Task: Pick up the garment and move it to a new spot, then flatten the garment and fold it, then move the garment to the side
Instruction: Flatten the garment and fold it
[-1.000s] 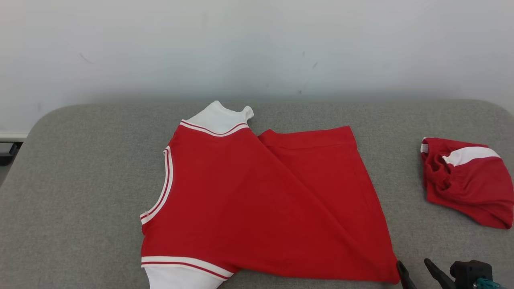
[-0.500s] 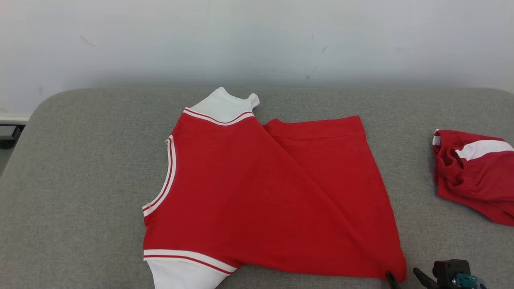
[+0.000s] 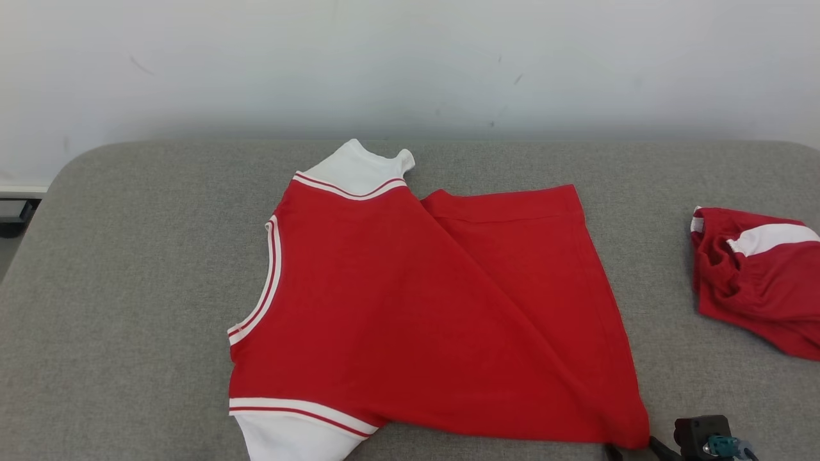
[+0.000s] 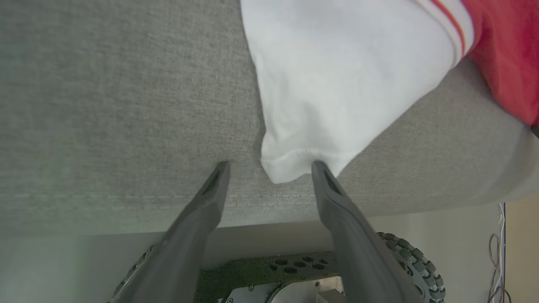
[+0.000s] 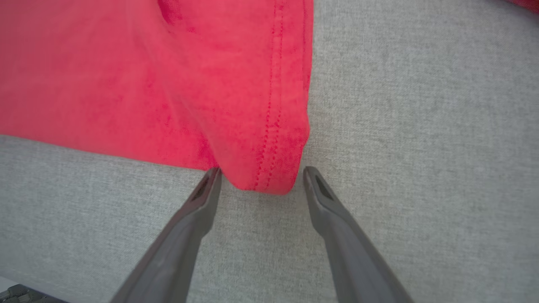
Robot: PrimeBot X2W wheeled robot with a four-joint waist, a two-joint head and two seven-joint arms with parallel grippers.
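**Item 1, red T-shirt** [image 3: 423, 320]. It lies across the middle of the grey padded table [image 3: 128, 256]. The neckline faces the table's left end and the hem its right end. One white sleeve [image 4: 337, 84] reaches the table's near edge. A diagonal ridge runs across the body, so you should count it as not yet flat.

**Item 2, right gripper** [image 5: 260, 171]. It sits at the table's near edge, toward the right end. The jaws are spread wide and hold nothing. The fingertips straddle the shirt's near hem corner [image 5: 269, 181], with the left tip about touching the cloth.
- Change: over the last half second the shirt and table have kept their places in the head view. The dark fingers have sunk toward the bottom edge of that view, and only their tips remain in it.
- The larger shift a moment earlier was the camera moving, not the cloth.

**Item 3, left gripper** [image 4: 269, 166]. It is also at the table's near edge and is also wide open and empty. It brackets the sleeve's cuff end, and one tip appears to rest against it.

**Item 4, second red garment** [image 3: 756, 282]. It is bunched up at the table's right end, well apart from the shirt.

**Reading.** Both claws appear lined up for a two-point pinch along the near side. Nothing has been lifted, so you are probably at the start of the flattening pull.
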